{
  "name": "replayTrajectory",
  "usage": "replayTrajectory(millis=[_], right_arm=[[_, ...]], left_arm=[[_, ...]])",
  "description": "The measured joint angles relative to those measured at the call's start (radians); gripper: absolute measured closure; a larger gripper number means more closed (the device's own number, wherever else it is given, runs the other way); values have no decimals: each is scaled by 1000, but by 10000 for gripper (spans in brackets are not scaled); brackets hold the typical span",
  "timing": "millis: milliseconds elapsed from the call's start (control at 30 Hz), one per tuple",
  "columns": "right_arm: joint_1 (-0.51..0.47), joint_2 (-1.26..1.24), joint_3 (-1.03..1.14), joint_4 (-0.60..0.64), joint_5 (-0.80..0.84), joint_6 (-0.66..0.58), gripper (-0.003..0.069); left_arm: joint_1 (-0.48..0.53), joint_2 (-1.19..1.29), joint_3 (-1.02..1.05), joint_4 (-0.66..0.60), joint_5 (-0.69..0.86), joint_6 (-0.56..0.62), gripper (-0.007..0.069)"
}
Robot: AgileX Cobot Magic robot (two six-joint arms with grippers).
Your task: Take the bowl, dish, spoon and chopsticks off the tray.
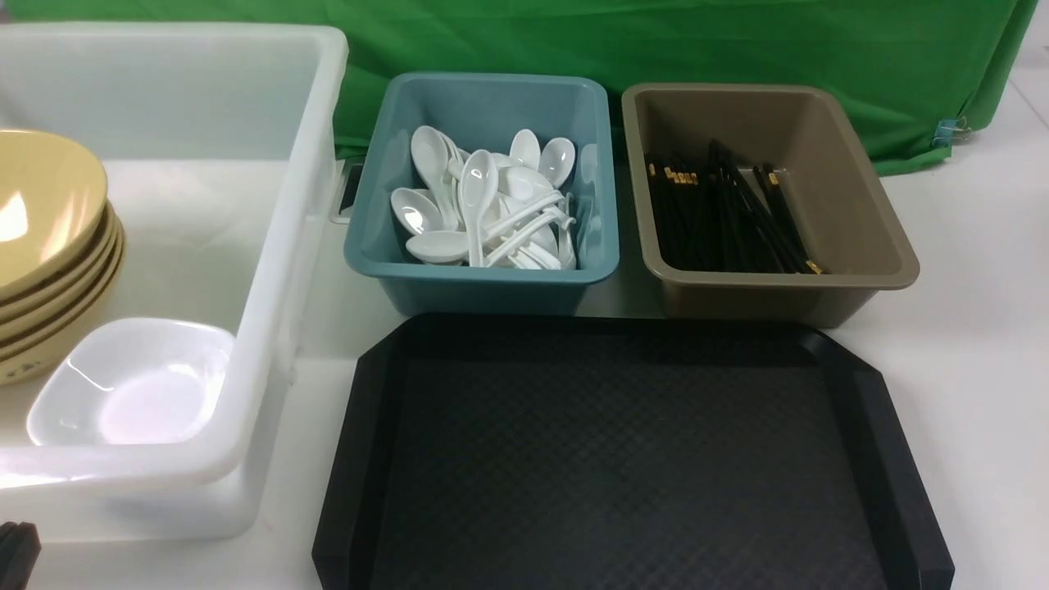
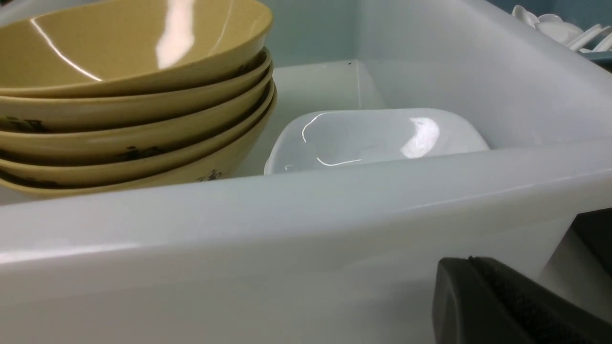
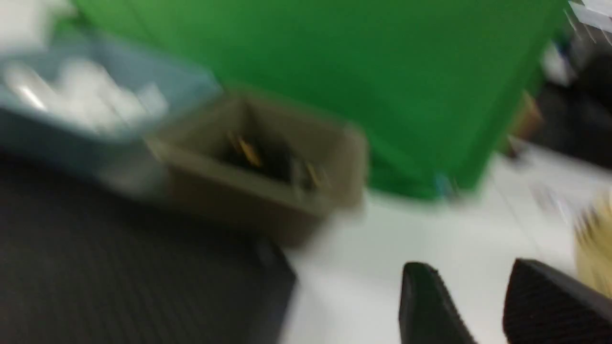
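Tray [image 1: 631, 459] lies beside right end effector [image 3: 483, 306].

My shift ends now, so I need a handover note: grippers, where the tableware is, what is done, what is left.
Left gripper: low beside the white tub; closed, nothing seen held.
Right gripper: open and empty over the table, right of the tray.
Tray: bare.
Bowls: stacked in the white tub, with a white dish beside them.
Spoons: in the teal tub.
Chopsticks: in the brown tub.
Done: clearing appears complete.
Left: nothing visible.
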Motion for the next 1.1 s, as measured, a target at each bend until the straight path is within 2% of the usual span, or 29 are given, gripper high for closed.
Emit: replayTrajectory(millis=[133,200,1100], right_arm=[[-99,0,100,2,18,49,419],[-112,0,103,3,15,63,419],[-114,0,103,5,-1,99,417]], left_arm=[[0,-1,0,1,0,0,622],[0,-1,0,1,1,0,622],[0,-1,0,1,1,-1,622]])
